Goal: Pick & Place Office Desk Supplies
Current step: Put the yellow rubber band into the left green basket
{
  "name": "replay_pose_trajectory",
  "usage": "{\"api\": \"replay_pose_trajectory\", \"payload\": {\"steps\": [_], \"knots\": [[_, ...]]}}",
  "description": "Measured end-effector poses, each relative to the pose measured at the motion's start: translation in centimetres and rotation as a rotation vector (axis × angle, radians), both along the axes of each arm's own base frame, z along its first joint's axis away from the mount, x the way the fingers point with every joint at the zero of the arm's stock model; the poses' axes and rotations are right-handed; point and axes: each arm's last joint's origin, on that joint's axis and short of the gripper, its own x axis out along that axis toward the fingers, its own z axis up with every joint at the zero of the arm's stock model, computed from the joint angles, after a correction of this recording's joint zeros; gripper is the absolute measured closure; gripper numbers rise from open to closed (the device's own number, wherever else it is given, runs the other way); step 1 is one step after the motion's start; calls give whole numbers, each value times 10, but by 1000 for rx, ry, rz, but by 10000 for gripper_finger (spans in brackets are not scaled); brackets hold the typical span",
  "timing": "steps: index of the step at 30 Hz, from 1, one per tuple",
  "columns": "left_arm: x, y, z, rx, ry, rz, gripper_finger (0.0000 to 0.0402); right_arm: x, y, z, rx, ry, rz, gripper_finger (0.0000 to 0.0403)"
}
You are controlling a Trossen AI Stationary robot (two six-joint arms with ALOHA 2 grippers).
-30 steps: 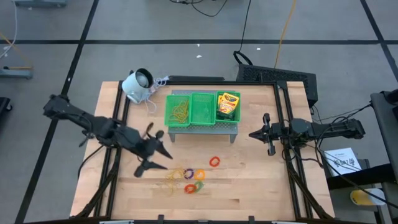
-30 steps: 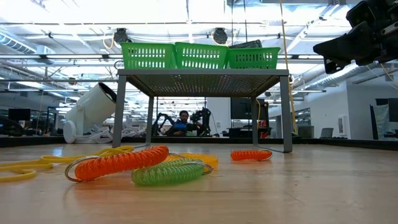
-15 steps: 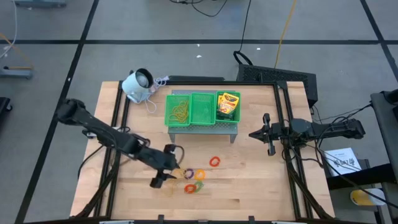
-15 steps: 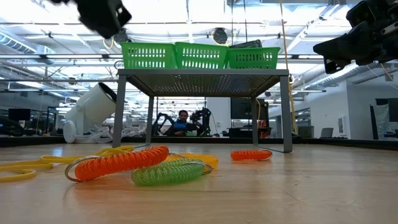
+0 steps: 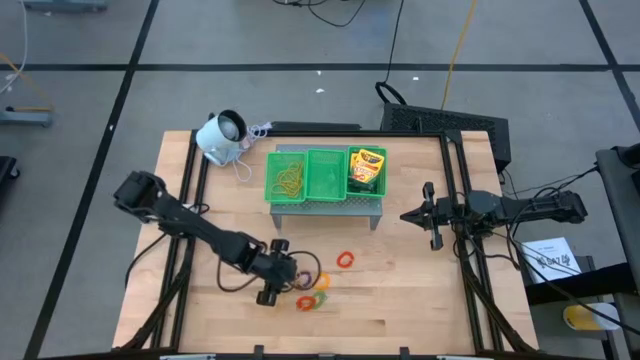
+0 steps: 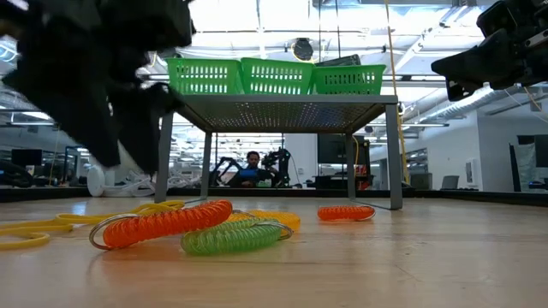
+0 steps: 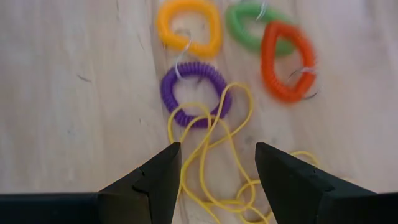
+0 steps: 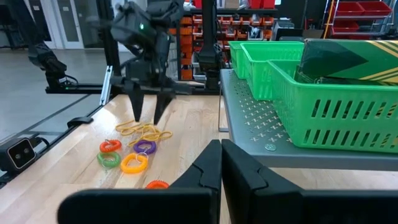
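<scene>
Left wrist view: left tool (image 7: 214,163) spread apart, empty, above rubber bands (image 7: 214,140).

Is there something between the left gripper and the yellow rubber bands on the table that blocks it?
Nothing visible blocks it. The left gripper hangs open directly over the yellow rubber bands, bare wood around them. The purple ring lies across their far loops, not between.
</scene>
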Motion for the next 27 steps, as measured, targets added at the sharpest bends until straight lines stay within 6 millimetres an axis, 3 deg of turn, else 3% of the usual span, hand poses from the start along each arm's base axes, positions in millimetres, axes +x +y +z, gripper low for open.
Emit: {"api": "replay_pose_trajectory", "payload": {"steps": [11,23,27], "knots": [[12,-5,-25,5,4,-14,186,0,0,0,0,0,0,403],[16,-8,-23,-47,-35,6,186,0,0,0,0,0,0,403],[11,-6,-26,-21,26,3,186,0,0,0,0,0,0,403]]}}
